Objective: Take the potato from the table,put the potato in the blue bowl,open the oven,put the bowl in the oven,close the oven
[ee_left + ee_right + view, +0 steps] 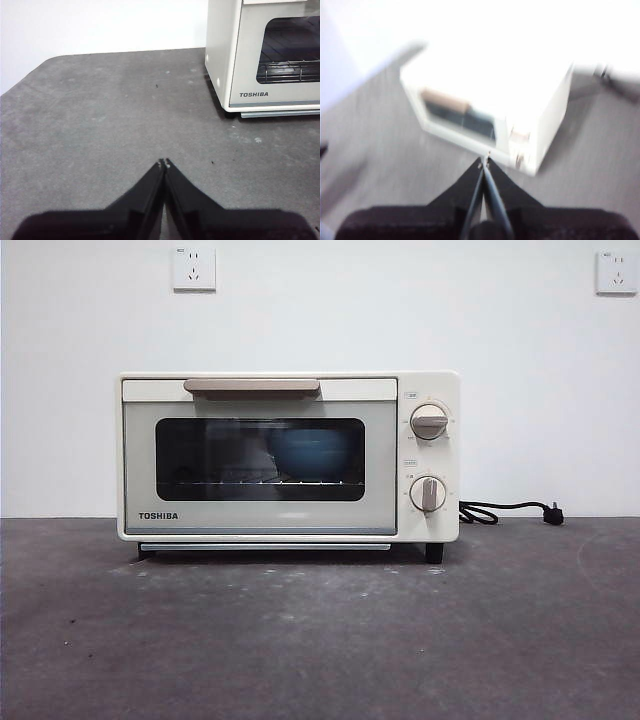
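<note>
Your left gripper (164, 162) was clenched, its 2 black jaws meeting tip to tip with nothing between them, poised over bare worktop (100, 130). Ahead of it and off to one side stood the oven (260, 55), well apart from the tips; you could see its side panel, the TOSHIBA lettering and part of the dark glass with the wire rack behind it.

Your right gripper (485, 161) was likewise clenched, jaws pressed together and holding nothing. Its view was badly blurred. It looked down from above on the oven (485, 100), with the beige handle (445, 101) and the glass just readable as smears; the tips sat over the worktop close to the oven's front edge.

In the front view neither arm showed. The oven (288, 456) stood toward the back edge of the worktop (320, 640), roughly centred, door shut, bar handle (251, 387) along the top of the door. Through the glass the blue bowl (305, 457) sat on the rack, right of the window's middle. You could not make out the potato; the bowl's contents were hidden by the dark glass. 2 knobs (429, 421) were stacked on the right panel. A black power cord (505, 511) trailed off to the right behind the oven. 2 wall sockets (194, 268) were mounted on the white wall above.
</note>
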